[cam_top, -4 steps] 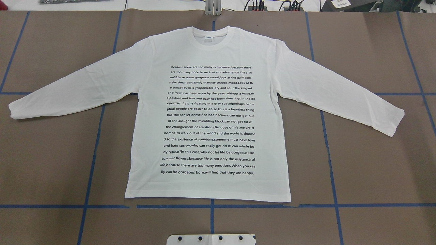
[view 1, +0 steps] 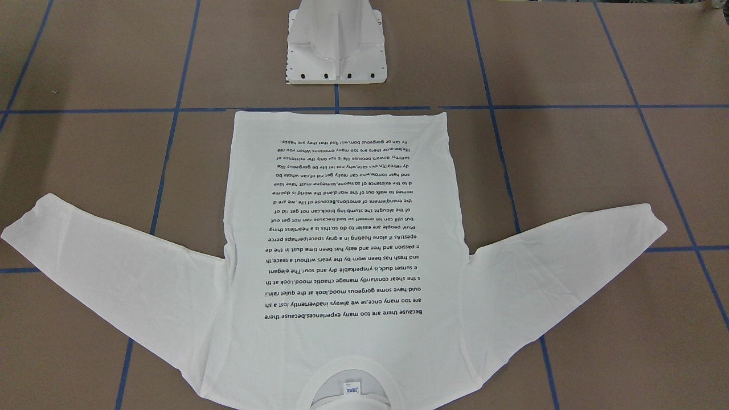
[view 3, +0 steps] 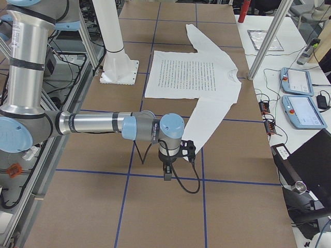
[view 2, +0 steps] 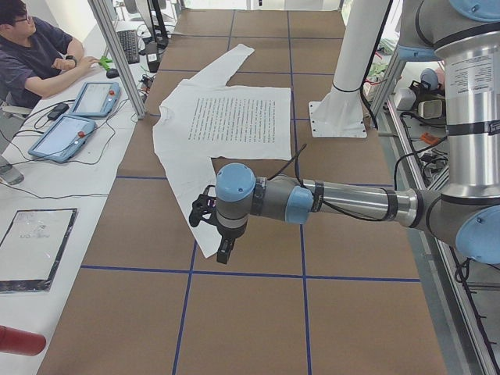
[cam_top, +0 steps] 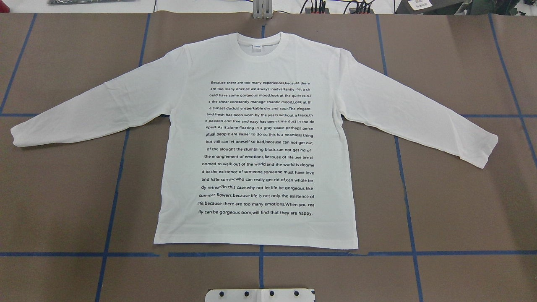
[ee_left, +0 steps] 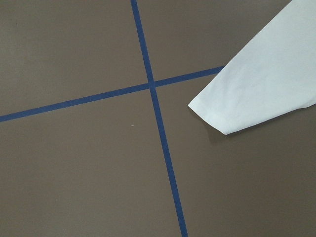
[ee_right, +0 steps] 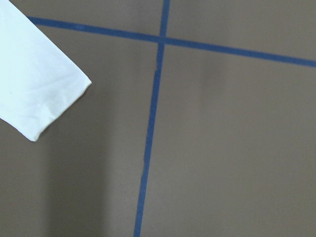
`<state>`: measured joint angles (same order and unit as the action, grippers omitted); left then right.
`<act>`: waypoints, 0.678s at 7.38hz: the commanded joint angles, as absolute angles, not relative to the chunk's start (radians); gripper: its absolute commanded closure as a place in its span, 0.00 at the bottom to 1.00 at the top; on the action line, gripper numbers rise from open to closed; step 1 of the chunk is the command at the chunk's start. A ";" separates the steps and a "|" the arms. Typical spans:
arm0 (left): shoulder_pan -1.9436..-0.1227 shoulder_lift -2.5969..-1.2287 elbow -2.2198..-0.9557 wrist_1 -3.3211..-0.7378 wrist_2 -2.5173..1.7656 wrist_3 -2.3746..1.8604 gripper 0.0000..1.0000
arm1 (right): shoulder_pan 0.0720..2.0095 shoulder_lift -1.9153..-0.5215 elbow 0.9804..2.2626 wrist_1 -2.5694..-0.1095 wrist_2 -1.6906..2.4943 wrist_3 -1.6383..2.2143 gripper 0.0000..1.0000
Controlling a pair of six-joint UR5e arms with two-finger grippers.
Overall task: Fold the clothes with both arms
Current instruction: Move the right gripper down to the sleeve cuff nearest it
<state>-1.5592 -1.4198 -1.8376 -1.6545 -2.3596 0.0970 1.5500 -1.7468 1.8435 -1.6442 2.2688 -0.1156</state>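
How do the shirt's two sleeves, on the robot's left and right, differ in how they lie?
The right sleeve slants more steeply toward the robot than the left sleeve. The right cuff ends nearer the robot than the left cuff. Both lie flat, spread outward.

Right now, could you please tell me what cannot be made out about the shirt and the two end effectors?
Black two-finger left end effector: exterior left view only, small and dark; open or shut unclear.
Black two-finger right end effector: same, exterior right view.
Small blue-printed neck label on the white long-sleeved cotton shirt: too small to read overhead; front-facing view's bottom edge cuts the neckline.
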 commanded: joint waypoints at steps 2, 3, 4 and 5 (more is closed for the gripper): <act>-1.555 -1.524 -1.760 -1.820 -2.362 0.091 0.00 | 1.490 -1.663 1.806 -1.499 2.310 0.013 0.00; -1.557 -1.538 -1.740 -1.828 -2.367 0.092 0.00 | 1.482 -1.678 1.804 -1.436 2.356 0.008 0.00; -1.555 -1.540 -1.738 -1.830 -2.365 0.092 0.00 | 1.417 -1.683 1.789 -1.345 2.349 0.064 0.00; -1.555 -1.540 -1.738 -1.835 -2.367 0.092 0.00 | 1.334 -1.681 1.760 -1.312 2.335 0.209 0.00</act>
